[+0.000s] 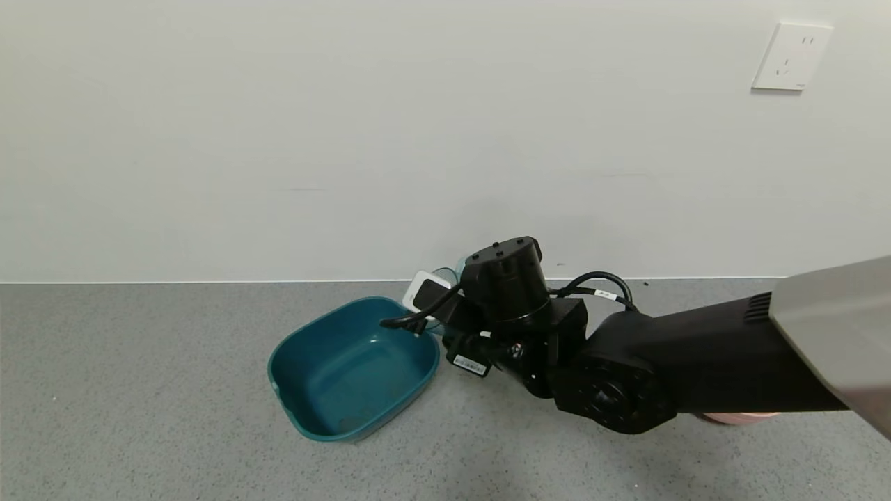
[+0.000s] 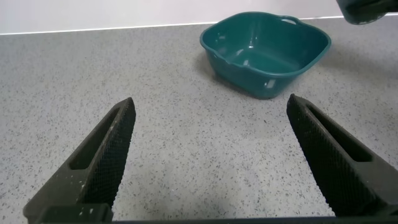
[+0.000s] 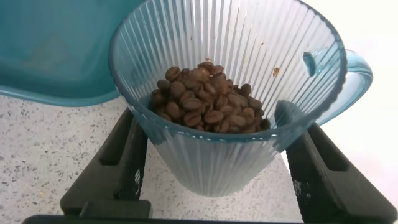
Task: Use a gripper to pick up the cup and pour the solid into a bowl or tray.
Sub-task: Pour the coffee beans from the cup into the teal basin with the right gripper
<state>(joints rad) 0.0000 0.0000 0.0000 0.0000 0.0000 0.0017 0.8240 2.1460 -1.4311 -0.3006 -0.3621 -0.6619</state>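
Observation:
My right gripper (image 3: 217, 155) is shut on the ribbed translucent cup (image 3: 230, 74), one finger on each side, with the loop handle to one side. Brown bean-like pieces (image 3: 208, 102) lie heaped in the cup's bottom. In the head view the right gripper (image 1: 435, 300) is at the far right rim of the dark teal tub (image 1: 351, 369), and only a sliver of the cup (image 1: 445, 273) shows behind it. The tub also shows in the right wrist view (image 3: 56, 50) and the left wrist view (image 2: 264, 46). My left gripper (image 2: 211, 118) is open and empty over bare table, short of the tub.
The grey speckled table (image 1: 139, 390) ends at a white wall just behind the cup. A pink bowl's edge (image 1: 738, 417) peeks out under my right arm (image 1: 696, 362). A wall socket (image 1: 792, 57) is at the upper right.

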